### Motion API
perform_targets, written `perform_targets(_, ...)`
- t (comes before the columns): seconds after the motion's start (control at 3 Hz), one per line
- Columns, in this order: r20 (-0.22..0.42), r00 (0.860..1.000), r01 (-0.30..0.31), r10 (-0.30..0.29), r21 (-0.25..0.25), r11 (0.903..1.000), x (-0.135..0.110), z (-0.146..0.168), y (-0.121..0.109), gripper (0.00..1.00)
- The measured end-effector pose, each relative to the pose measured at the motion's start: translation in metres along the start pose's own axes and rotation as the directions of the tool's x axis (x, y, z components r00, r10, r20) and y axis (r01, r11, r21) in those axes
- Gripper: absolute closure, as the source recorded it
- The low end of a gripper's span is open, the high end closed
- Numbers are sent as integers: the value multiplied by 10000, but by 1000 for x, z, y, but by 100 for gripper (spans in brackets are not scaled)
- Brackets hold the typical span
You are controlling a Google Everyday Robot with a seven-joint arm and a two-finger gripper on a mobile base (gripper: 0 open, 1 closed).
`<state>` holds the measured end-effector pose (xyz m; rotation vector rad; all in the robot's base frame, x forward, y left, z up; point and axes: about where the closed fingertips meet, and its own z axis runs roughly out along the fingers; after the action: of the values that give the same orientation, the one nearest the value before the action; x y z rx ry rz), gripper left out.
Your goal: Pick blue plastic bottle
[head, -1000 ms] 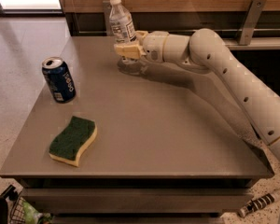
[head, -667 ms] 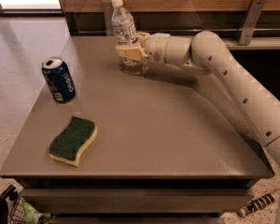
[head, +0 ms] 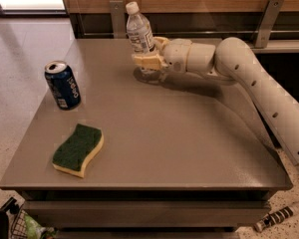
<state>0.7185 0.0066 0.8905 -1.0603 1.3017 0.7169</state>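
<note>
The blue plastic bottle (head: 139, 33), clear with a white cap and white label, is at the far middle of the grey table (head: 179, 143) and leans with its cap to the left. My gripper (head: 148, 60) reaches in from the right and is shut on the bottle's lower part, with its yellowish fingers (head: 145, 61) on both sides. The bottle's base is just at the tabletop behind the fingers. I cannot tell whether it touches the table.
A dark blue soda can (head: 63, 85) stands near the table's left edge. A green and yellow sponge (head: 78, 150) lies at the front left. A wooden wall with metal brackets (head: 265, 14) runs behind the table. My arm (head: 259, 88) spans the right side.
My gripper and the bottle in it have shifted a little to the right and toward the camera. The can and the sponge have not moved.
</note>
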Motion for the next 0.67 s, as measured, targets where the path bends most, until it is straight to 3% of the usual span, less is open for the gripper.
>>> perform_targets(0.67, 306, 9989, -355, 357, -68, 9993, 20, 2, 0, 100)
